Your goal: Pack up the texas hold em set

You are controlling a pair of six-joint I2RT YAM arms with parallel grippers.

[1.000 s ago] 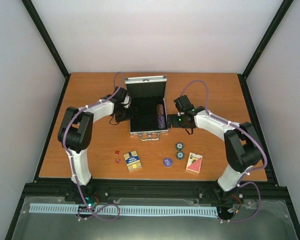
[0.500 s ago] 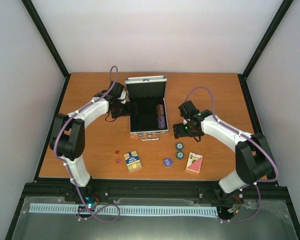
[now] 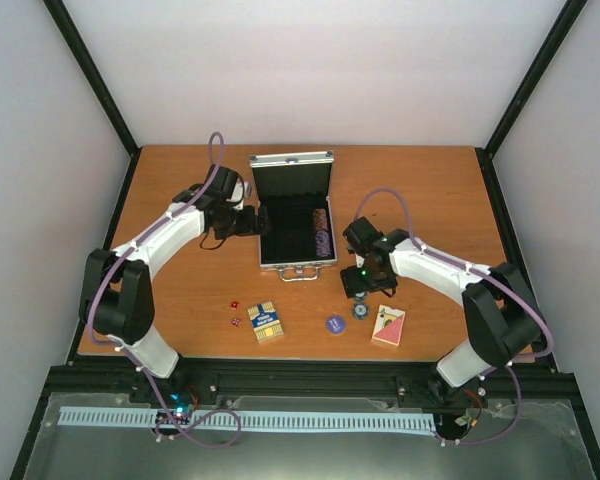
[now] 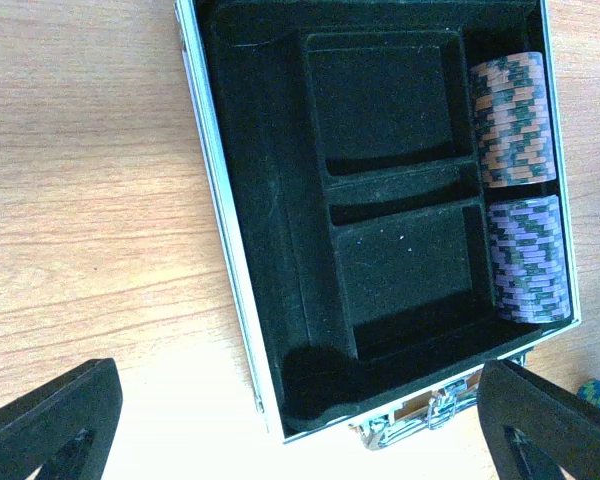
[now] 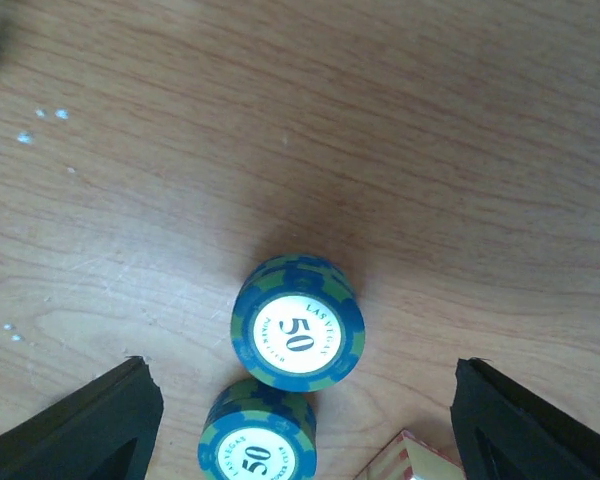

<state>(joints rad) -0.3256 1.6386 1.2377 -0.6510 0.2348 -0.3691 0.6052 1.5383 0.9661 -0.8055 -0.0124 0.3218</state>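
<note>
Hovering over the worktop (image 5: 430,150), the right pincer (image 5: 300,385) stands spread wide, pinching nothing. A stack of blue-green poker chips (image 5: 298,322) sits centred between its fingers, a little ahead of the tips. A second stack (image 5: 258,445) sits just beside or touching the first, closer to the wrist and slightly toward the finger on the view's left. Round stacks have no long axis, but the pair lines up roughly across the closing line, so a squeeze may catch both. The silver case (image 4: 225,250) lies open ahead of the left pincer (image 4: 298,400), which is also spread and empty and well apart from these chips. The right arm is plainly nearer.
</note>
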